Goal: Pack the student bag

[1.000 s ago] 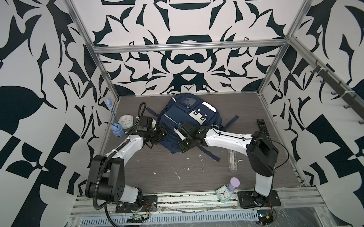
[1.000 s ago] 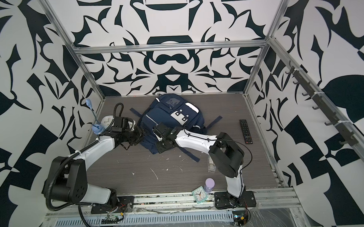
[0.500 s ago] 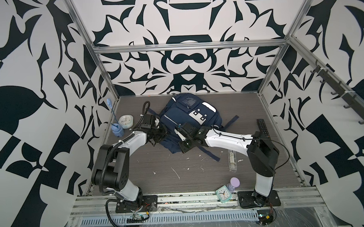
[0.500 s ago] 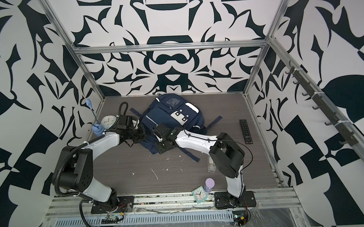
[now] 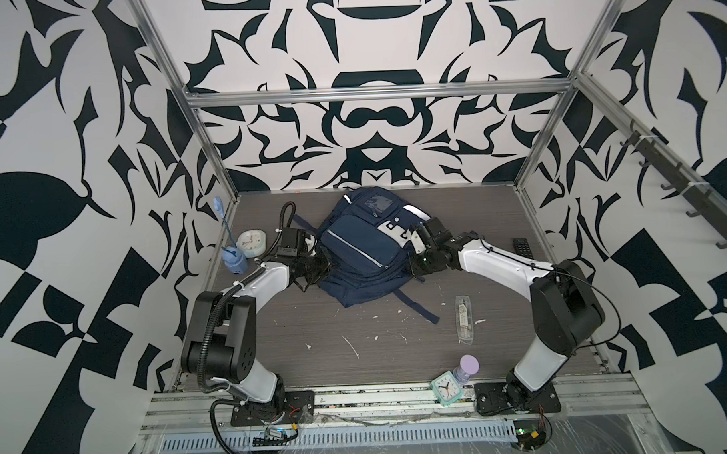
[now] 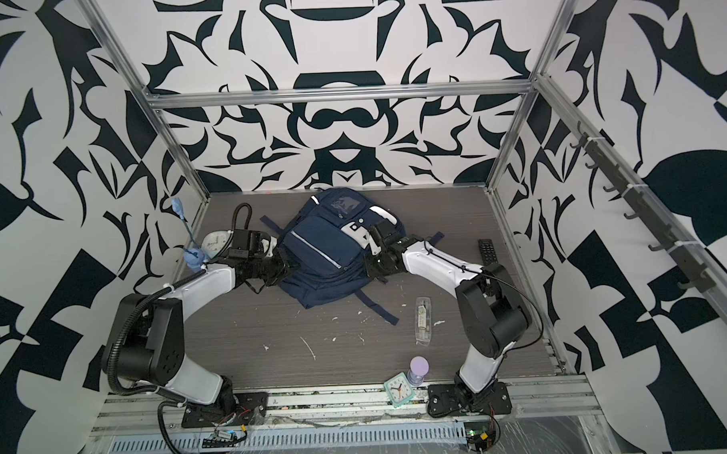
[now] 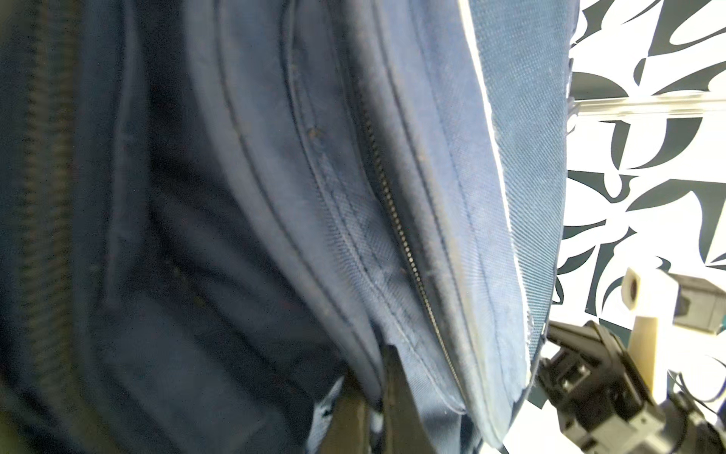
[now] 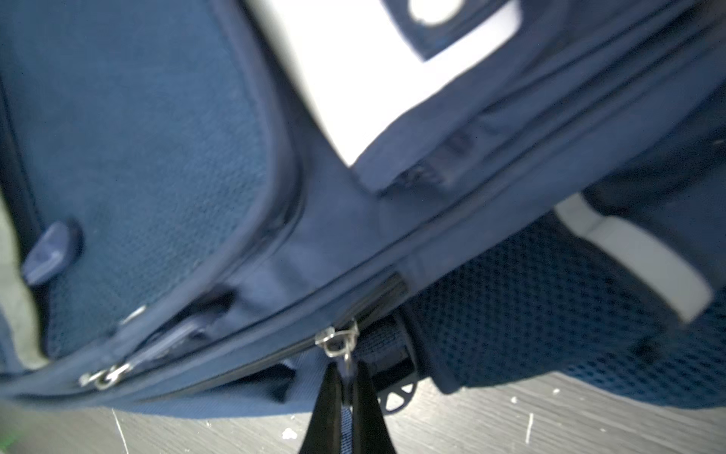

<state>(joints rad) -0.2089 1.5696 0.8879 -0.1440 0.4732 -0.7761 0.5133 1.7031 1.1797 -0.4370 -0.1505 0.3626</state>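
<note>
I see the navy student bag (image 5: 356, 247) lying flat on the grey desk (image 5: 315, 329), toward the far middle, front face up. My two arms reach in, one from each side. The left pincer (image 7: 375, 408) is closed at the bag's left edge, pinching a fold of blue fabric beside a zipper line. The right pincer (image 8: 345, 397) is closed at the bag's right edge, its dark tips clamped on the small metal zip pull (image 8: 341, 346) hanging from the side seam. A black remote (image 5: 522, 246) lies at the far right, well apart from the bag. A mint alarm clock (image 5: 446, 393) stands at the near edge.
</note>
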